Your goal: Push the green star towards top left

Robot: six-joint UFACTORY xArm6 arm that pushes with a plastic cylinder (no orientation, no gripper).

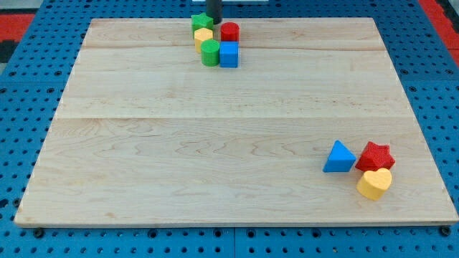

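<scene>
At the top edge of the wooden board [229,122], the dark rod comes down just right of the green star [201,21], its tip [214,23] at or touching the star's right side; with no jaws, there is nothing to open or close. The star heads a tight cluster: a yellow block [204,36] directly below it, a red cylinder [229,31] to the right, a green cylinder [210,52] and blue cube [229,54] lower down. Near the bottom right lie a blue triangle [338,157], red star [376,155] and yellow heart [374,183]. The star looks light, rigid and quick to slide or spin, so a push on its right flank, slightly low, seems best.
</scene>
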